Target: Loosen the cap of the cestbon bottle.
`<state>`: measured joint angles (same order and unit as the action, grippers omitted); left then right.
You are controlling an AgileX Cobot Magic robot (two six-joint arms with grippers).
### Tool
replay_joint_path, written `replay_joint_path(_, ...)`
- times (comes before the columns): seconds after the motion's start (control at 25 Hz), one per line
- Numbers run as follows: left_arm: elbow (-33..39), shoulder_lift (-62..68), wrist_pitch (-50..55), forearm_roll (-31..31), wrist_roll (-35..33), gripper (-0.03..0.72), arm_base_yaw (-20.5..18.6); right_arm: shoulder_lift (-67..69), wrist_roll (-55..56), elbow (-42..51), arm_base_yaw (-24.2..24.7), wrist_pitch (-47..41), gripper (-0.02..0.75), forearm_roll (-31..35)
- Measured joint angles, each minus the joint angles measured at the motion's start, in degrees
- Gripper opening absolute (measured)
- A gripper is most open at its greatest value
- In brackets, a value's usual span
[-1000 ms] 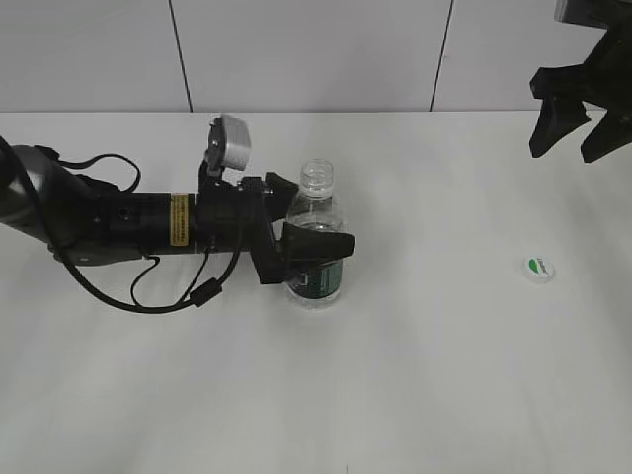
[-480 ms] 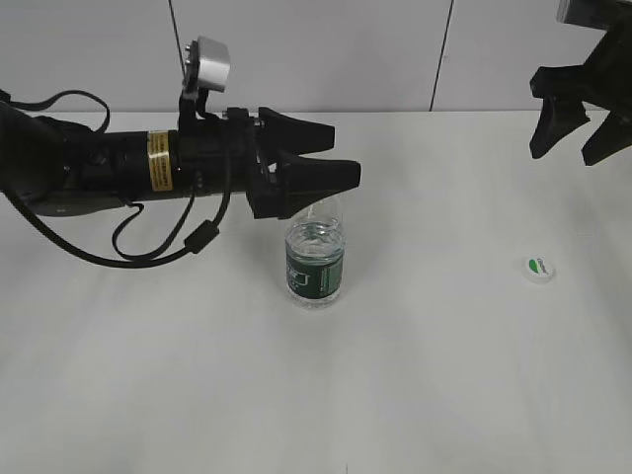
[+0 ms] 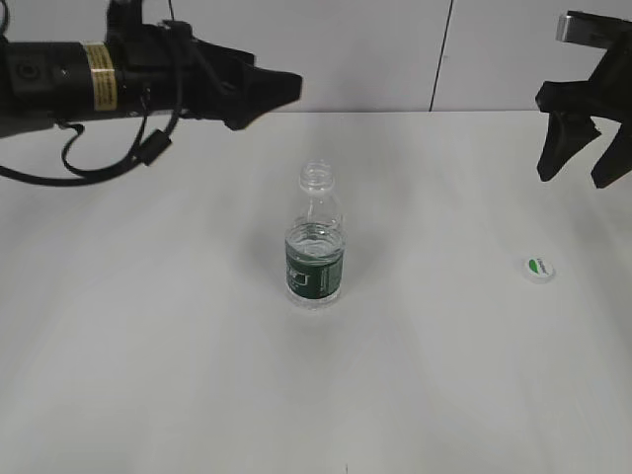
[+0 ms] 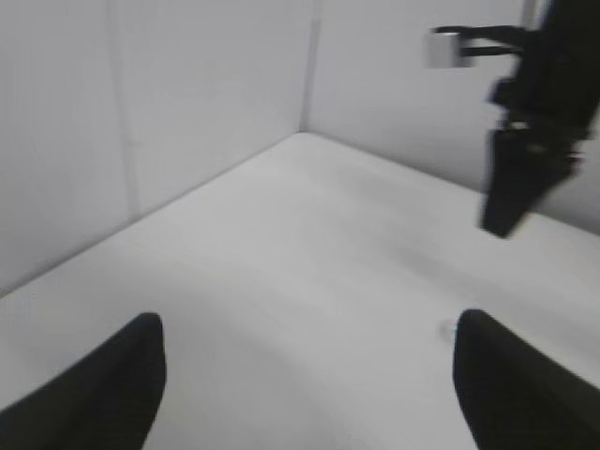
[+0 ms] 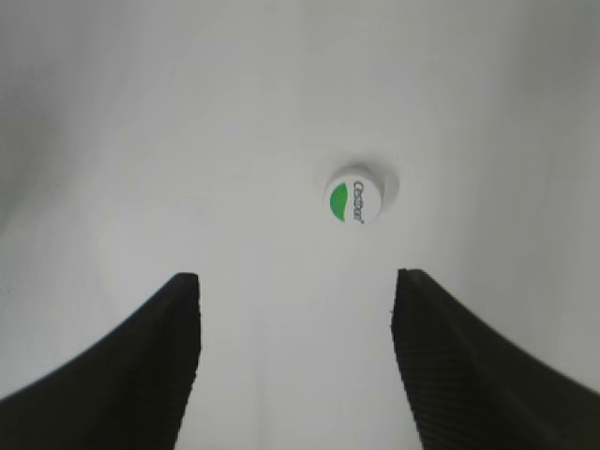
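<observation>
The cestbon bottle (image 3: 316, 247) stands upright near the middle of the white table (image 3: 148, 375), clear with a dark green label, its neck open with no cap on it. The cap (image 3: 538, 268) lies on the table at the right, white with a green patch; it also shows in the right wrist view (image 5: 354, 200). My left gripper (image 3: 281, 89) is open and empty, raised above and to the left of the bottle; its jaws (image 4: 305, 356) frame only bare table. My right gripper (image 3: 583, 163) is open and empty, high above the cap, jaws (image 5: 295, 309) apart.
A white panelled wall (image 3: 316, 49) rises behind the table. The right arm (image 4: 530, 122) shows dark and blurred in the left wrist view. Nothing else lies on the table.
My left gripper has moved away from the bottle, risen and drawn back to the upper left. The bottle stays upright in place. The right gripper has hardly moved.
</observation>
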<state>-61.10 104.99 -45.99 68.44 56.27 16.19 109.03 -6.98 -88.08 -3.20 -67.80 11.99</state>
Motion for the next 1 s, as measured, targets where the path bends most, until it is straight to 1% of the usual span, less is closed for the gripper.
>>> replay_joint_path(0.08,0.0,-2.9,9.3,-0.3,2.3,0.572,-1.3,0.0,0.1,0.0,0.0,-1.0,0.489,0.0)
replay_joint_path(0.24,0.0,-6.8,32.0,-1.9,7.5,0.572,-3.7,0.0,0.1,-0.4,0.0,-1.7,0.489,0.0)
replay_joint_path(0.36,0.0,-8.2,45.6,-3.3,8.6,0.571,-4.3,0.0,0.1,-2.3,0.0,-1.9,0.489,0.0)
replay_joint_path(0.52,0.0,-8.4,55.8,-5.0,8.7,0.541,-4.3,0.0,0.5,-6.7,0.0,-2.0,0.489,0.0)
replay_joint_path(0.64,0.0,-8.5,58.9,-8.6,7.7,0.515,-4.3,0.0,1.0,-9.7,0.0,-2.0,0.489,0.0)
replay_joint_path(0.72,0.0,-8.5,59.7,-13.4,5.0,0.501,-4.3,-0.1,1.2,-10.9,0.0,-2.0,0.489,0.4)
replay_joint_path(0.76,0.0,-8.7,60.2,-16.0,2.8,0.498,-4.3,-0.1,1.2,-11.3,0.0,-2.0,0.489,0.7)
replay_joint_path(0.84,0.0,-8.8,62.3,-23.3,-2.7,0.493,-4.2,-0.1,1.2,-11.7,0.0,-2.0,0.489,0.8)
replay_joint_path(1.0,0.0,-8.8,70.4,-38.0,-19.0,0.491,-4.2,-0.2,1.3,-11.7,0.0,-2.0,0.489,1.3)
